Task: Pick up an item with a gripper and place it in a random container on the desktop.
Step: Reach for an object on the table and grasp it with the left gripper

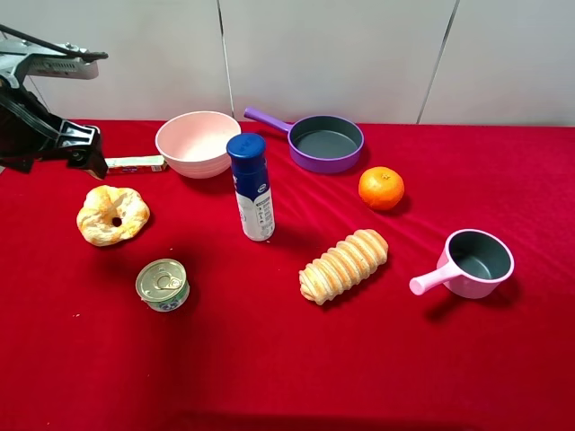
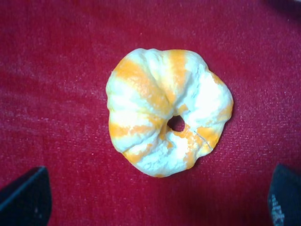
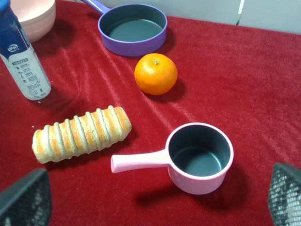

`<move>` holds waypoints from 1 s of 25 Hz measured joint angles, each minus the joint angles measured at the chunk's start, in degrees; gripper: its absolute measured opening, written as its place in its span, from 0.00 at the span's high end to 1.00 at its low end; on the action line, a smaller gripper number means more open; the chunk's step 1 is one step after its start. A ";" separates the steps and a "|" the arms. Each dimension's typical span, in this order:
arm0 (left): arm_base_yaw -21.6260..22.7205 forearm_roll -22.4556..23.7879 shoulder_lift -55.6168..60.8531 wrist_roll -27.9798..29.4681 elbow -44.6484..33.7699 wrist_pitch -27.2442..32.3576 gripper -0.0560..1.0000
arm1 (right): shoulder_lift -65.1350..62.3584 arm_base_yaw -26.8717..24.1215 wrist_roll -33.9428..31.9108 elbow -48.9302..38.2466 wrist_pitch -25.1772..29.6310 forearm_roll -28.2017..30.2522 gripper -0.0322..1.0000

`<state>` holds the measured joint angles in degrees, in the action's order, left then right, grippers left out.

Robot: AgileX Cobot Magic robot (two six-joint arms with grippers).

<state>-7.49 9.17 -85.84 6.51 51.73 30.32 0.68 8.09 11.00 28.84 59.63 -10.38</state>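
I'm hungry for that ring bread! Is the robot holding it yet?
No, the ring bread lies on the red cloth, with the fingers spread clear of it.

White bottle (image 1: 252, 189) with blue cap, upright near the middle. Behind it to the right, purple pan (image 1: 325, 142), dark inside, handle toward the back left. Right of the pan and nearer the front, orange (image 1: 381, 188), touching nothing. In front of the orange, long ridged loaf (image 1: 344, 265), lying at a slant, apart from the bottle. Far right, small pink pot (image 1: 476, 262), dark inside, handle angled toward the front left. Front left, 1 shut can (image 1: 163, 285) with pull tab, upright. Back left, flat packet (image 1: 137, 164), print too small to read.
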 joint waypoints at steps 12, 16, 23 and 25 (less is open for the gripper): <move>0.00 0.00 0.00 -0.95 0.00 0.30 0.09 | 0.00 0.00 0.00 0.00 0.00 0.00 0.30; 0.00 0.00 0.00 -1.21 0.01 0.53 0.09 | 0.00 0.00 0.00 0.00 0.00 0.00 0.30; 0.45 0.45 0.00 -1.27 0.07 3.24 0.09 | 0.00 0.00 0.00 0.00 0.00 0.00 0.30; 0.45 1.82 0.00 -1.32 0.07 4.51 0.09 | 0.00 0.00 0.00 0.00 0.00 0.00 0.30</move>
<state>-7.04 10.99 -85.84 5.19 51.80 34.84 0.68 8.09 11.00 28.84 59.63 -10.38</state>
